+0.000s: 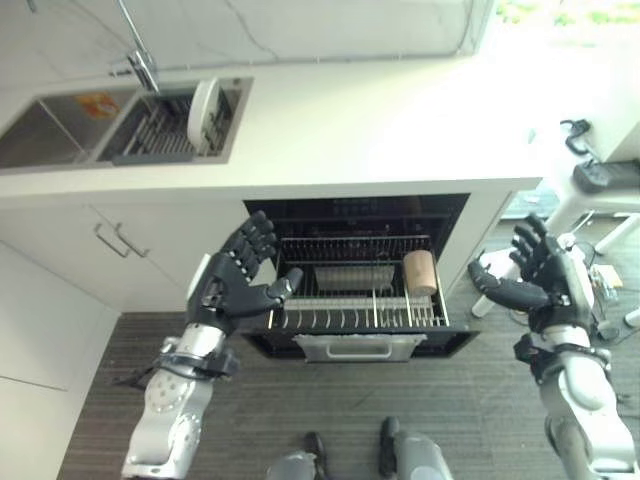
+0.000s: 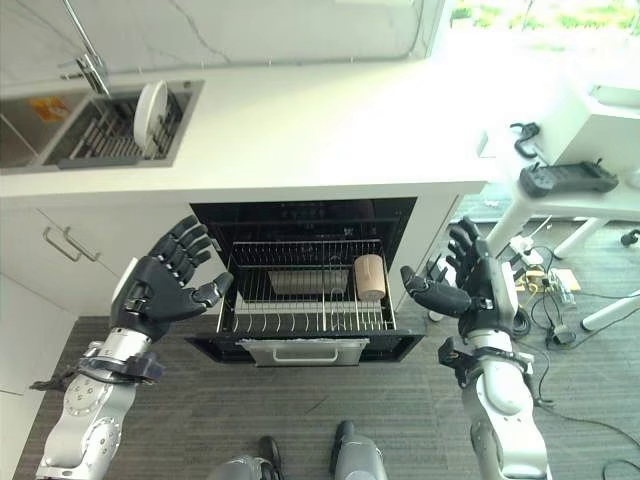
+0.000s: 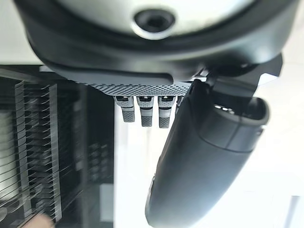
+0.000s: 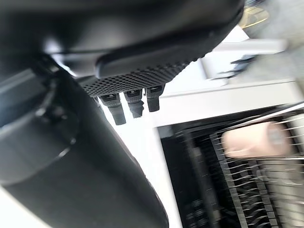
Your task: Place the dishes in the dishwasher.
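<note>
A white plate (image 1: 204, 114) stands on edge in the dark drying rack (image 1: 160, 135) inside the sink on the counter. Below the counter the dishwasher (image 1: 357, 210) is open, its wire rack (image 1: 357, 300) pulled out. A tan cup (image 1: 420, 271) lies on its side at the rack's right end, and a grey dish (image 1: 352, 277) sits in the middle. My left hand (image 1: 236, 280) is open, held up just left of the rack, holding nothing. My right hand (image 1: 536, 273) is open and held up right of the dishwasher, also holding nothing.
A steel sink basin (image 1: 45, 130) with a tap (image 1: 140, 62) lies left of the drying rack. White cabinet doors (image 1: 110, 250) stand left of the dishwasher. A white side table (image 2: 580, 190) with a dark device and floor cables sits at the right.
</note>
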Controlling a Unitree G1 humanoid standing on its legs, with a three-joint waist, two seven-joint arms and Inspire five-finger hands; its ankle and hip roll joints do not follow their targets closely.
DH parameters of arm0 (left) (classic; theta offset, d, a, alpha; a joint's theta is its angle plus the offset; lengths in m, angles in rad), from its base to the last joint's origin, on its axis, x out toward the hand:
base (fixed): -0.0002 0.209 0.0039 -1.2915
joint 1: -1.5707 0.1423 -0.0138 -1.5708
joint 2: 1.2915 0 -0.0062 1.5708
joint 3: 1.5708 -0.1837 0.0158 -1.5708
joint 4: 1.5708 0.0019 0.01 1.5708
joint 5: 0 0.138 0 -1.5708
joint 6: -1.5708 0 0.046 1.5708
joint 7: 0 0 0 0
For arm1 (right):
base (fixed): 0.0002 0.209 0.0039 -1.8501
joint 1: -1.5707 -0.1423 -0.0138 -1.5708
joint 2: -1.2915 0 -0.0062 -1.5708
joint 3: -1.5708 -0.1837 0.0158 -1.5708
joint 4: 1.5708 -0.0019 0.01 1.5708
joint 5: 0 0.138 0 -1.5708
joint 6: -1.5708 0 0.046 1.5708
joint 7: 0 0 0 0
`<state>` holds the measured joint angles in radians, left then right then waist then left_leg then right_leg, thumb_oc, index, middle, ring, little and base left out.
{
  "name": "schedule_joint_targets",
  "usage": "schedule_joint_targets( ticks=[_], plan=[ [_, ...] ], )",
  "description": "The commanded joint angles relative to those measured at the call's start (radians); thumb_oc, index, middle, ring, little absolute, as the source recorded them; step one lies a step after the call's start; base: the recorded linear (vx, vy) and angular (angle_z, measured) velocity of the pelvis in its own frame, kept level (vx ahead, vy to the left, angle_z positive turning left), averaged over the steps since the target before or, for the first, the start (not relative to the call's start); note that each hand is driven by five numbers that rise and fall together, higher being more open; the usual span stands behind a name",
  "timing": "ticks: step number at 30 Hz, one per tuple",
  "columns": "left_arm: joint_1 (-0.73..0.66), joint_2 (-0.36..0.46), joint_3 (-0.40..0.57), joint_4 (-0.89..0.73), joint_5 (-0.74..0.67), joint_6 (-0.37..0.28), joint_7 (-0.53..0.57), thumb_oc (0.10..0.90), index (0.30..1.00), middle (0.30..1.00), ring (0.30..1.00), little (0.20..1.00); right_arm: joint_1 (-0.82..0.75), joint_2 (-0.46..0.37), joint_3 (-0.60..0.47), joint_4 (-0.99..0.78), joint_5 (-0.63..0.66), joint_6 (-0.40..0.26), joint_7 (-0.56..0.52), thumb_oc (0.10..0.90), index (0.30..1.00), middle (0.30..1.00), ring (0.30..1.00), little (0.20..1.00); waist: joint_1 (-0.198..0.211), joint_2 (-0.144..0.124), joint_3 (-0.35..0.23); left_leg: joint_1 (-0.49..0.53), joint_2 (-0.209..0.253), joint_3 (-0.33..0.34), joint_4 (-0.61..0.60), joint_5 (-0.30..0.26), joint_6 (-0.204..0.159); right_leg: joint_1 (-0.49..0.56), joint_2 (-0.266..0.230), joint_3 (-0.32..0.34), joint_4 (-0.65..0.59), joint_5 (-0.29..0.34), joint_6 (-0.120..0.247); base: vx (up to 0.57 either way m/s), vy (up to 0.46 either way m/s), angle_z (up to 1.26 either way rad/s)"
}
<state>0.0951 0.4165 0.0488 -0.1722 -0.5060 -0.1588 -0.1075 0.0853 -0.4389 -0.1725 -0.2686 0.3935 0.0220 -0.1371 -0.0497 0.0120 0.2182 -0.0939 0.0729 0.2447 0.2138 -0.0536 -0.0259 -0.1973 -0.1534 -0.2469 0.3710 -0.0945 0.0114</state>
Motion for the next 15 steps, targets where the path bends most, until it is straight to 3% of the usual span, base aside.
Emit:
schedule_joint_targets(
  ticks=[1, 3, 5, 6, 7, 8, 9, 10, 12, 15],
  plan=[
    [-0.034, 0.023, 0.038, -0.099, -0.048, -0.136, -0.025, 0.8, 0.9, 0.9, 0.9, 0.9, -0.081, -0.017, -0.037, -0.066, -0.02, -0.107, 0.012, 0.8, 0.9, 0.9, 0.9, 0.9, 0.007, -0.002, -0.022, -0.009, 0.099, -0.02, 0.086, -0.134, -0.053, 0.13, -0.038, -0.023, -0.071, -0.1, 0.1, 0.1, -0.105, 0.16],
    [-0.005, 0.015, 0.058, -0.116, -0.084, -0.135, -0.048, 0.8, 0.9, 0.9, 0.9, 0.9, -0.055, -0.013, -0.054, -0.083, -0.035, -0.116, 0.021, 0.8, 0.9, 0.9, 0.9, 0.9, 0.008, -0.005, -0.031, 0.009, 0.09, -0.021, 0.086, -0.136, -0.051, 0.135, -0.03, -0.013, -0.071, -0.109, 0.09, 0.14, -0.132, 0.07],
    [0.018, 0.002, 0.076, -0.129, -0.158, -0.13, -0.089, 0.8, 0.9, 0.9, 0.9, 0.9, -0.032, -0.029, -0.08, -0.105, -0.066, -0.133, 0.015, 0.8, 0.9, 0.9, 0.9, 0.9, 0.005, -0.029, -0.031, 0.045, 0.08, 0.047, 0.086, -0.116, -0.049, 0.139, -0.051, -0.019, -0.071, -0.103, 0.085, 0.06, -0.037, 0.01],
    [0.012, -0.005, 0.065, -0.129, -0.192, -0.13, -0.122, 0.8, 0.9, 0.9, 0.9, 0.9, -0.031, -0.05, -0.101, -0.109, -0.066, -0.134, 0.001, 0.8, 0.9, 0.9, 0.9, 0.9, -0.005, -0.044, -0.02, 0.046, 0.124, 0.106, 0.086, -0.07, -0.067, 0.146, -0.071, -0.034, -0.071, -0.092, 0.083, 0.03, 0.088, 0.15],
    [0.006, -0.007, 0.058, -0.122, -0.195, -0.136, -0.134, 0.8, 0.9, 0.9, 0.9, 0.9, -0.035, -0.06, -0.108, -0.104, -0.062, -0.139, -0.004, 0.8, 0.9, 0.9, 0.9, 0.9, -0.01, -0.044, -0.009, 0.057, 0.141, 0.111, 0.086, -0.067, -0.079, 0.159, -0.072, -0.04, -0.071, -0.093, 0.085, 0.02, 0.285, 0.33],
    [-0.004, -0.005, 0.04, -0.115, -0.185, -0.163, -0.145, 0.8, 0.9, 0.9, 0.9, 0.9, -0.049, -0.083, -0.128, -0.097, -0.053, -0.149, -0.008, 0.8, 0.9, 0.9, 0.9, 0.9, -0.026, -0.042, -0.002, 0.062, 0.188, 0.112, 0.086, -0.066, -0.091, 0.153, -0.085, -0.042, -0.071, -0.08, 0.092, 0.03, 0.415, 0.57],
    [-0.001, -0.003, 0.035, -0.118, -0.189, -0.178, -0.149, 0.8, 0.9, 0.9, 0.9, 0.9, -0.055, -0.101, -0.14, -0.09, -0.044, -0.157, -0.005, 0.8, 0.9, 0.9, 0.9, 0.9, -0.029, -0.034, -0.001, 0.061, 0.21, 0.069, 0.086, -0.072, -0.1, 0.148, -0.088, -0.028, -0.071, -0.075, 0.101, 0.07, 0.695, 0.59],
    [0.013, -0.007, 0.043, -0.132, -0.207, -0.182, -0.144, 0.8, 0.9, 0.9, 0.9, 0.9, -0.071, -0.122, -0.141, -0.095, -0.036, -0.144, 0.002, 0.8, 0.9, 0.9, 0.9, 0.9, -0.018, -0.024, -0.006, 0.037, 0.225, -0.038, 0.086, -0.066, -0.115, 0.135, -0.09, 0.019, -0.071, -0.07, 0.111, 0.13, 0.712, 0.32],
    [0.017, -0.024, 0.052, -0.134, -0.21, -0.182, -0.12, 0.8, 0.9, 0.9, 0.9, 0.9, -0.12, -0.153, -0.11, -0.098, -0.049, -0.096, -0.005, 0.8, 0.9, 0.9, 0.9, 0.9, -0.008, -0.014, -0.022, 0.033, 0.234, -0.155, 0.086, -0.078, -0.133, 0.116, -0.112, 0.099, -0.071, -0.065, 0.139, 0.19, 0.877, -0.42],
    [-0.008, 0.007, 0.077, -0.117, -0.231, -0.151, -0.158, 0.8, 0.9, 0.9, 0.9, 0.9, -0.129, -0.159, -0.127, -0.102, -0.098, -0.097, -0.056, 0.8, 0.9, 0.9, 0.9, 0.9, -0.023, -0.02, -0.009, 0.072, 0.222, -0.078, 0.086, -0.114, -0.123, 0.104, -0.206, 0.132, -0.071, -0.011, 0.199, 0.11, 0.793, -1.0]
  ],
)
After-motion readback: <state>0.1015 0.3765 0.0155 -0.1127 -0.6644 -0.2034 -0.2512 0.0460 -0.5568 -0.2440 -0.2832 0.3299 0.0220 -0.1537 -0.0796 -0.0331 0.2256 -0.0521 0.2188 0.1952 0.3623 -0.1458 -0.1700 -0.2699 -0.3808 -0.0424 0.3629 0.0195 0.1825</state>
